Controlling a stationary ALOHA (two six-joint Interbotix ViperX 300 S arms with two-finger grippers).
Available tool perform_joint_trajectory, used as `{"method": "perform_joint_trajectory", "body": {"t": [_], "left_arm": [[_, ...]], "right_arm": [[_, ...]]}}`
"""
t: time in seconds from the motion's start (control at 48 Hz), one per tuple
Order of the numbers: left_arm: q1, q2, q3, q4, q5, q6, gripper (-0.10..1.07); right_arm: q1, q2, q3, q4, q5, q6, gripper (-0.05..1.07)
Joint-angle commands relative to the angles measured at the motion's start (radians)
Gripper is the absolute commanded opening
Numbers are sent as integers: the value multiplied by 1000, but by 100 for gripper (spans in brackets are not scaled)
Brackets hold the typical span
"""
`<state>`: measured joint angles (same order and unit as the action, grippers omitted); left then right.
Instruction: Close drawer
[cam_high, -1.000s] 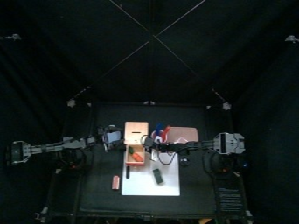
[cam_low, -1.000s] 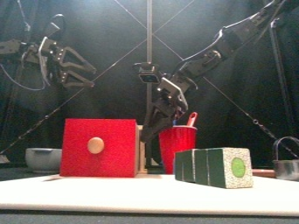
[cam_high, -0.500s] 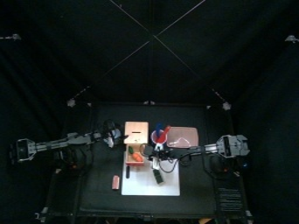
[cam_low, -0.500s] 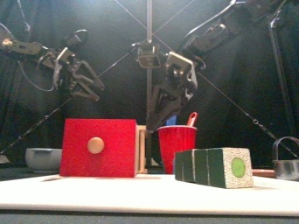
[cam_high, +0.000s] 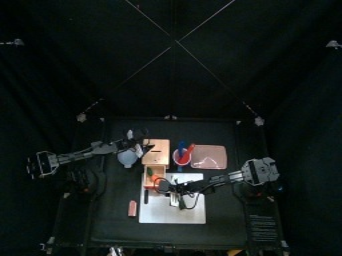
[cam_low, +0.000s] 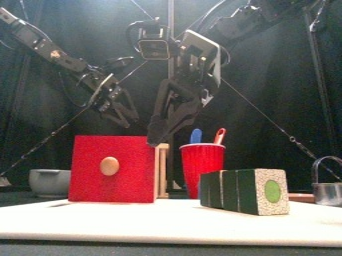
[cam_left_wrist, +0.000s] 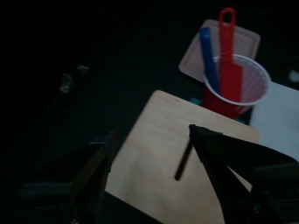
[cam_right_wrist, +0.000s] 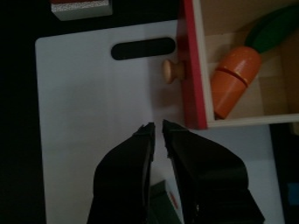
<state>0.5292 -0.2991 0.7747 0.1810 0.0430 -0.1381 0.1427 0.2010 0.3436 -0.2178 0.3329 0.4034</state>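
Observation:
The drawer (cam_high: 158, 180) stands pulled out of the tan wooden box (cam_high: 158, 151) toward the table's front. Its red front with a round knob (cam_low: 110, 166) faces the front camera. In the right wrist view an orange carrot (cam_right_wrist: 233, 72) lies inside the drawer (cam_right_wrist: 239, 105). My right gripper (cam_right_wrist: 158, 129) is partly open and empty, hovering over the white board just in front of the knob (cam_right_wrist: 176, 70). It also shows from above (cam_high: 173, 193). My left gripper (cam_left_wrist: 149, 136) is wide open above the box top (cam_left_wrist: 158, 153), at the box's left (cam_high: 130, 156).
A white cutting board (cam_high: 181, 200) lies in front of the drawer. A red cup with utensils (cam_low: 203, 170) and a pink tray (cam_high: 207, 155) sit right of the box. A green box (cam_low: 247, 190) stands near the front edge, a grey bowl (cam_low: 51, 181) far left.
My right gripper has come across, from beside the drawer to in front of its knob. The left arm has swung nearer the box, still open.

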Motion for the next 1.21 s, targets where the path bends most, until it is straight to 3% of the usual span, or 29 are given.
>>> {"method": "perform_joint_trajectory", "body": {"t": [0.0,0.146,0.354,0.646,1.188], "left_arm": [[40,28,-66,25,15,-2,95],[78,103,-138,71,86,0,83],[80,225,-249,135,178,2,67],[75,334,-330,173,284,29,67],[44,373,-324,104,290,106,67]], "right_arm": [[5,-8,-34,11,-8,-3,58],[9,5,-48,17,-17,-3,58],[11,18,-54,17,-40,-3,58],[11,69,-91,15,-69,-5,58],[-29,161,-187,-18,-49,-14,58]]}}
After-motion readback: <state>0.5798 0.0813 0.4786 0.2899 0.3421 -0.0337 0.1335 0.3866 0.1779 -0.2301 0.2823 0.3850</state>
